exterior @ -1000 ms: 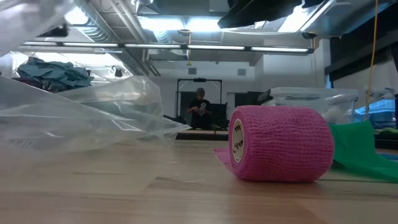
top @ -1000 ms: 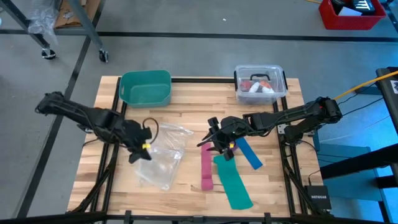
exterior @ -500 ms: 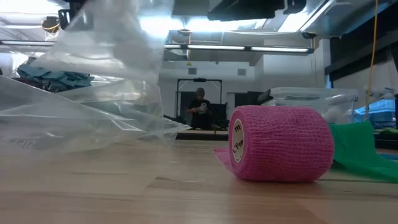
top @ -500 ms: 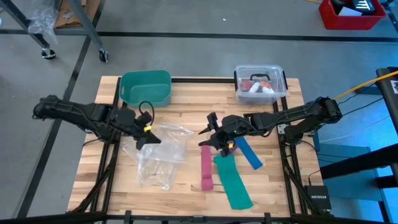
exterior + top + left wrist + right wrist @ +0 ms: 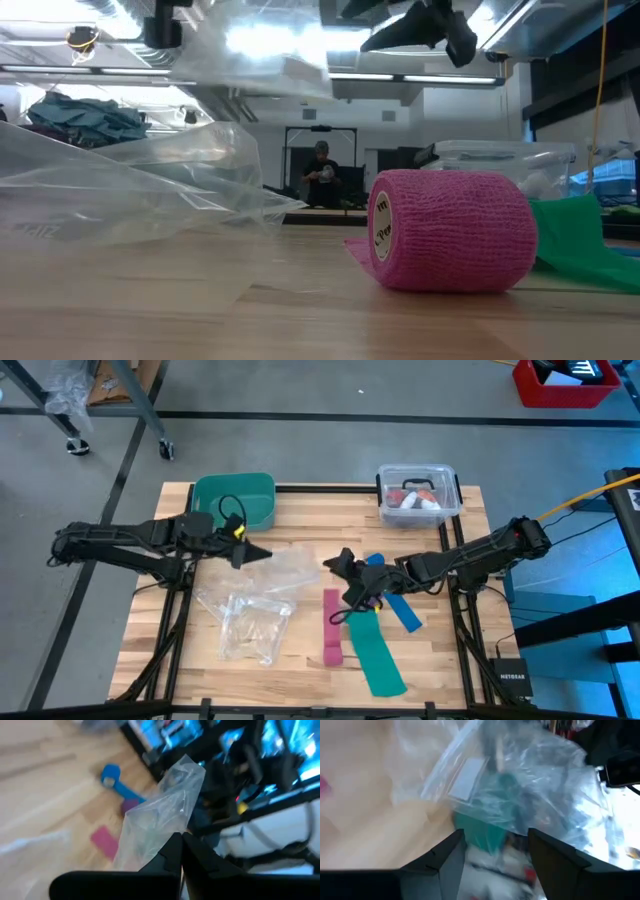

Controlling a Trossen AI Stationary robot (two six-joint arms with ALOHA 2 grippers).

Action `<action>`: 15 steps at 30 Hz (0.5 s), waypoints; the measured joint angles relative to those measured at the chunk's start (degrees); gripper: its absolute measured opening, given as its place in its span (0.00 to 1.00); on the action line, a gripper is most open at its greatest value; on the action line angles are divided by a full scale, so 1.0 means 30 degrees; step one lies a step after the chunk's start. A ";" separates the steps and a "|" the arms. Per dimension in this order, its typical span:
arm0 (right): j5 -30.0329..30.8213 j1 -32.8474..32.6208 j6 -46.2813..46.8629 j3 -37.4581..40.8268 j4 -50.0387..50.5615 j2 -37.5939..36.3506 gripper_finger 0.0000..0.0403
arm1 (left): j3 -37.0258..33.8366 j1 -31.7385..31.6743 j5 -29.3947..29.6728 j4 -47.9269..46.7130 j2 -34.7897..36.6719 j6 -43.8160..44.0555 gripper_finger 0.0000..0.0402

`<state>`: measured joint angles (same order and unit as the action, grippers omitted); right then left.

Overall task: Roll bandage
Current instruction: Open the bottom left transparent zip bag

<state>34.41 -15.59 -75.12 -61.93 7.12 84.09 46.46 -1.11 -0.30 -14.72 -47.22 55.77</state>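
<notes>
The purple bandage (image 5: pixel 131 806) is a small roll on the table between the blue strip (image 5: pixel 400 605) and the pink strip (image 5: pixel 331 622). In the high view my right arm covers most of it. My left gripper (image 5: pixel 250 552) is shut on a clear plastic bag (image 5: pixel 255 610) and held above the table at the far left. My right gripper (image 5: pixel 337 566) is open and empty. It hovers mid-table near the bandage and faces the bag (image 5: pixel 520 780). My left gripper pinches the bag's upper edge (image 5: pixel 176 834) between its two shut fingers, which come level from the table's left. The whole bag is lifted and spreads out beyond the fingertips. Another bag lies on the table.
A pink roll (image 5: pixel 450 230) sits at the pink strip's near end. A green strip (image 5: pixel 375 650) lies beside it. A green bin (image 5: pixel 235 500) stands at the far left and a clear lidded box (image 5: pixel 418 495) at the far right. A person stands in the room beyond.
My left gripper has risen and moved toward the far edge with the bag. The whole bag is lifted and moved, and another bag stays on the table. My right gripper has shifted slightly toward the far edge and turned toward the bag.
</notes>
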 joint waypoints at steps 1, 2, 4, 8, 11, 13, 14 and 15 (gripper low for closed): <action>0.0635 0.0013 -0.0599 0.0000 -0.0001 0.0000 0.54 | 0.0000 -0.0220 0.0000 0.0485 0.0000 0.0002 0.00; 0.1165 0.0054 -0.1060 0.0000 0.0004 0.0000 0.54 | 0.0000 -0.0431 0.0000 0.0980 0.0000 0.0015 0.00; 0.1904 0.0080 -0.1669 0.0000 -0.0010 0.0000 0.54 | 0.0000 -0.0782 -0.0007 0.1743 0.0000 0.0086 0.00; 0.2704 0.0080 -0.3038 0.0000 -0.0052 0.0000 0.54 | 0.0000 -0.1301 -0.0015 0.2982 0.0000 0.0851 0.00; 0.3062 0.0077 -0.3569 0.0000 -0.0298 0.0000 0.54 | 0.0000 -0.1441 -0.0015 0.3256 0.0000 0.0940 0.00; 0.3053 0.0080 -0.3584 0.0000 -0.0711 0.0000 0.54 | 0.0000 -0.1441 -0.0022 0.3236 0.0000 0.0940 0.00; 0.3053 0.0080 -0.3598 0.0000 -0.0975 0.0000 0.54 | 0.0000 -0.1441 -0.0022 0.3243 0.0000 0.0940 0.00; 0.3047 0.0080 -0.3605 0.0000 -0.1252 0.0000 0.54 | 0.0000 -0.1441 -0.0055 0.3258 0.0000 0.0952 0.00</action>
<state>43.55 -15.35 -85.93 -61.93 3.36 84.09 46.46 -5.43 -0.46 -4.95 -47.22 58.62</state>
